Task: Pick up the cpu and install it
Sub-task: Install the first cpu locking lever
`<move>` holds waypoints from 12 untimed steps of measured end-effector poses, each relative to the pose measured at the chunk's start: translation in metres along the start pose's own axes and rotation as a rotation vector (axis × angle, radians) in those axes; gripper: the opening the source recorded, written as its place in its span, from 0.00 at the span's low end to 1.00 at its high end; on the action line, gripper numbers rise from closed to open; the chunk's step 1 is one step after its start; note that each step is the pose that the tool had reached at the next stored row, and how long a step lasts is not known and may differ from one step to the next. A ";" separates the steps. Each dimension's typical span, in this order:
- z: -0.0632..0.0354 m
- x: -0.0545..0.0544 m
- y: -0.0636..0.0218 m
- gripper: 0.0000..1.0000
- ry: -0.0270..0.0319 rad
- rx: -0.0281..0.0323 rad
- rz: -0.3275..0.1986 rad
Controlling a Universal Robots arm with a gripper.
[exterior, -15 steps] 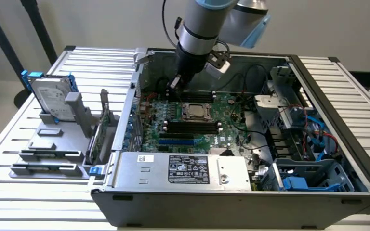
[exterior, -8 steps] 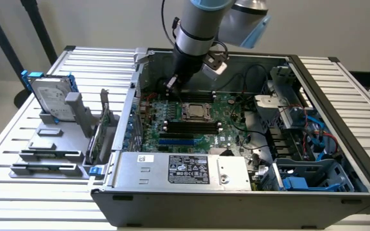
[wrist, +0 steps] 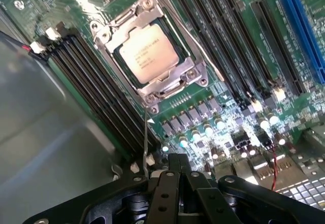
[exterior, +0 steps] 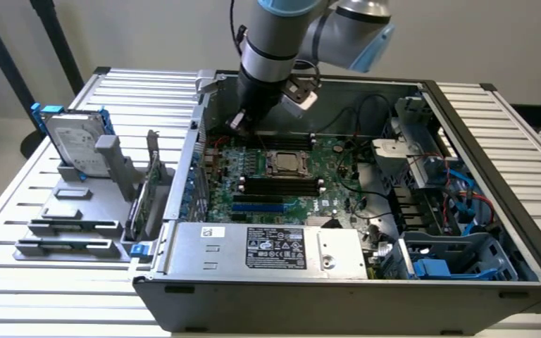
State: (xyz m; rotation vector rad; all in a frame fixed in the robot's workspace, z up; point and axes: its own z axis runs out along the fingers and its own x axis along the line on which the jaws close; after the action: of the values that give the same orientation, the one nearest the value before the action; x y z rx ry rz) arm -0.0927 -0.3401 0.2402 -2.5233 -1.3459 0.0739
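The cpu is a small square chip with a silvery top. It lies flat in the motherboard socket, with the metal retention frame around it. In the exterior view the cpu sits mid-board inside the open computer case. My gripper is shut with nothing between its fingers, and it hovers apart from the chip beyond one corner of the socket. A thin metal lever rod runs from that corner towards the fingertips. In the exterior view my gripper hangs over the board's rear, to the left of the socket.
Black memory slots flank the socket, and a blue expansion slot lies further off. The case wall stands close to the arm. A power supply fills the case front. A hard drive with a blue bracket stands on a grey rack outside.
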 end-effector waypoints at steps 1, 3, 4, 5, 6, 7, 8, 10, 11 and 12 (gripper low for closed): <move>0.0003 -0.001 -0.0015 0.11 0.0054 0.0028 0.002; 0.0005 -0.002 -0.0029 0.11 0.0181 0.0080 0.005; 0.0006 -0.002 -0.0031 0.11 0.0242 0.0098 0.008; 0.0006 -0.002 -0.0032 0.11 0.0299 0.0111 0.013; 0.0006 -0.002 -0.0032 0.11 0.0352 0.0118 0.018; 0.0006 -0.002 -0.0033 0.11 0.0400 0.0122 0.024; 0.0006 -0.002 -0.0033 0.11 0.0450 0.0125 0.031; 0.0006 -0.002 -0.0033 0.11 0.0542 0.0123 0.044; 0.0006 -0.002 -0.0033 0.11 0.0591 0.0121 0.051; 0.0005 -0.002 -0.0033 0.11 0.0638 0.0119 0.057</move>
State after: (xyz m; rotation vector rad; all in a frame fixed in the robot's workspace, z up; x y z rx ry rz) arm -0.0967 -0.3401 0.2404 -2.5319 -1.2461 0.0127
